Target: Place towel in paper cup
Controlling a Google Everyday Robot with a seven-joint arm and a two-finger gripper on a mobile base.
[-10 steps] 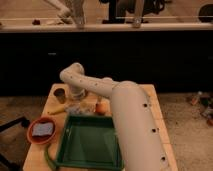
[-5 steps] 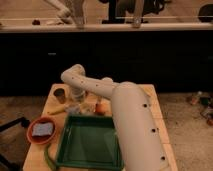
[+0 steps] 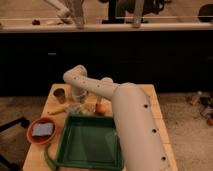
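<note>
A brown paper cup [image 3: 60,95] stands near the back left of the wooden table [image 3: 152,102]. A crumpled pale towel [image 3: 75,108] lies just right of and in front of the cup. My white arm reaches from the lower right across the table, bends at an elbow [image 3: 74,76] and points down. My gripper [image 3: 79,96] hangs right of the cup and just above the towel. The arm hides part of the towel.
A green tray [image 3: 90,144] fills the front middle of the table. A red bowl [image 3: 31,135] with a blue sponge [image 3: 42,130] sits at the front left. An orange object [image 3: 100,108] and a yellow item [image 3: 56,111] lie behind the tray. A dark counter stands behind the table.
</note>
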